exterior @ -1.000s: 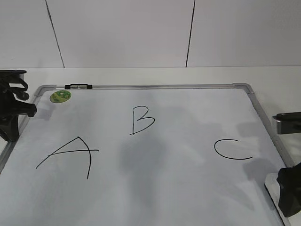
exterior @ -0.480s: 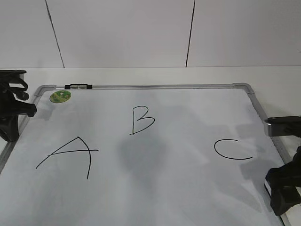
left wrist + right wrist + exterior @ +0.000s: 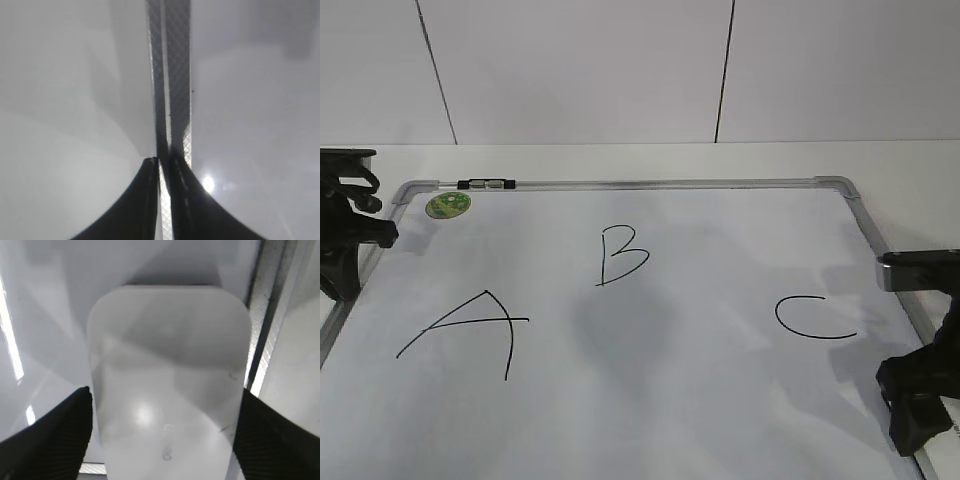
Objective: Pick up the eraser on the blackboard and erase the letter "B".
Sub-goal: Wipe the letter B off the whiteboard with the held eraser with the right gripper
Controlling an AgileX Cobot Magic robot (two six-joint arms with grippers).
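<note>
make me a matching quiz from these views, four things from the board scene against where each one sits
1. letter "A"
2. letter "C"
3. green sticker
4. eraser

a. between the right gripper's jaws, beside the frame
b. board's far left corner
c. board's near left part
d. board's right part, near the right gripper

Pairs: 1-c, 2-d, 3-b, 4-a

**Setting: robot test bench, lab-type room**

Plain white panelled wall [image 3: 580,70] with dark seams; bare white counter [image 3: 620,160]; framed blackboard [image 3: 650,184] lettered for exercise; black robot arms [image 3: 342,235] stationed at both edges.
</note>
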